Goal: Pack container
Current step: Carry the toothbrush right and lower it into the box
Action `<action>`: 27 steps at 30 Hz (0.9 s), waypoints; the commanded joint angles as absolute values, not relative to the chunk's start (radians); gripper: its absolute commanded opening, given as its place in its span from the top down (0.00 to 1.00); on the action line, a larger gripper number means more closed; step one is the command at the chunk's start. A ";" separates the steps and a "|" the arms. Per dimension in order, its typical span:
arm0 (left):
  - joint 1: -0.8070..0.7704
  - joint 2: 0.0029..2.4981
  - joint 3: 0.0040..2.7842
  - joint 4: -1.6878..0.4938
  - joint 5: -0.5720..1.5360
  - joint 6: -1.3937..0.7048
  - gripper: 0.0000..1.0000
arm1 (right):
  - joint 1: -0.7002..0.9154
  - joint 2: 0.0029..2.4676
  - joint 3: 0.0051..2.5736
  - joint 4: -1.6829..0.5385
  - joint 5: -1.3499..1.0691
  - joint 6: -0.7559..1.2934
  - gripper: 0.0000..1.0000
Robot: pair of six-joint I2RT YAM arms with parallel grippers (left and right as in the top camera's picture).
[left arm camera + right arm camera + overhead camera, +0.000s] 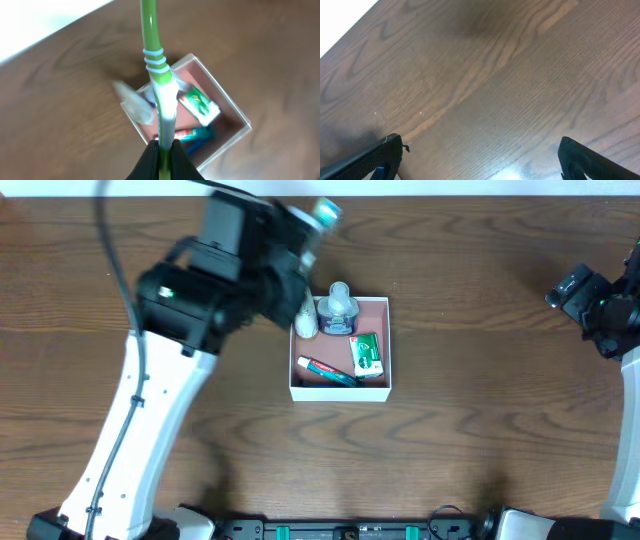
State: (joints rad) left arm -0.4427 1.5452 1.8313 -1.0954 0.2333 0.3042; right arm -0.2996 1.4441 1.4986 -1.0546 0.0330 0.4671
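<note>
The container (382,385), a white-walled square box with a pinkish floor, sits mid-table. My left gripper (298,235) hovers over its back left corner, shut on a green and white toothbrush (325,213). In the left wrist view the toothbrush (159,75) runs straight up from the shut gripper (164,148), above the container (235,112). Inside the box lie a green carton (366,355), a toothpaste tube (328,370), a clear bottle (340,308) and a small white bottle (306,320). My right gripper (590,295) stands open at the far right, over bare wood (480,155).
Dark wooden tabletop (480,450) surrounds the container. The left arm's white link (130,430) crosses the front left of the table. The table's far edge (345,30) shows in the right wrist view.
</note>
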 commanded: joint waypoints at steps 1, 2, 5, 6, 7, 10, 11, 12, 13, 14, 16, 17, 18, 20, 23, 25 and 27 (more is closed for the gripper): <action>-0.505 1.559 1.830 -1.132 0.239 0.656 0.94 | -0.301 1.445 1.510 -1.056 0.033 0.478 0.01; -0.517 1.565 1.824 -1.144 0.239 0.703 0.94 | -0.301 1.445 1.510 -1.056 0.033 0.478 0.01; -0.538 1.587 1.793 -1.167 0.239 0.812 0.94 | -0.301 1.445 1.510 -1.056 0.033 0.478 0.01; -0.540 1.593 1.781 -1.168 0.239 0.828 0.94 | -0.301 1.445 1.510 -1.056 0.033 0.478 0.01; -0.540 1.600 1.768 -1.169 0.239 0.841 0.94 | -0.301 1.445 1.510 -1.056 0.033 0.478 0.01; -0.540 1.628 1.724 -1.169 0.239 0.876 0.94 | -0.301 1.445 1.510 -1.056 0.033 0.478 0.01; -0.540 1.637 1.712 -1.170 0.240 0.890 0.94 | -0.301 1.445 1.510 -1.056 0.033 0.478 0.01; -0.540 1.650 1.700 -1.170 0.240 0.900 0.94 | -0.301 1.445 1.510 -1.056 0.033 0.478 0.01; -0.540 1.665 1.689 -1.166 0.240 0.902 0.94 | -0.301 1.445 1.510 -1.056 0.033 0.478 0.01; -0.540 1.679 1.682 -1.166 0.240 0.902 0.94 | -0.301 1.445 1.510 -1.056 0.033 0.478 0.01; -0.540 1.713 1.673 -1.167 0.240 0.902 0.94 | -0.301 1.445 1.510 -1.056 0.033 0.478 0.01; -0.540 1.729 1.672 -1.167 0.240 0.902 0.94 | -0.301 1.445 1.510 -1.056 0.033 0.478 0.01; -0.540 1.754 1.672 -1.167 0.240 0.902 0.94 | -0.301 1.445 1.510 -1.056 0.033 0.478 0.01; -0.540 1.784 1.672 -1.169 0.240 0.902 0.94 | -0.301 1.445 1.510 -1.056 0.033 0.478 0.01; -0.540 1.818 1.672 -1.175 0.240 0.902 0.94 | -0.301 1.445 1.510 -1.056 0.033 0.478 0.01; -0.541 1.831 1.672 -1.177 0.240 0.902 0.94 | -0.301 1.445 1.510 -1.056 0.033 0.478 0.01; -0.543 1.833 1.672 -1.177 0.240 0.902 0.94 | -0.301 1.445 1.510 -1.056 0.033 0.478 0.01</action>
State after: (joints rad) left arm -0.5396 1.8297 1.6718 -1.1709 0.2333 0.8886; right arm -0.2996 1.4441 1.4986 -1.0550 0.0330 0.4671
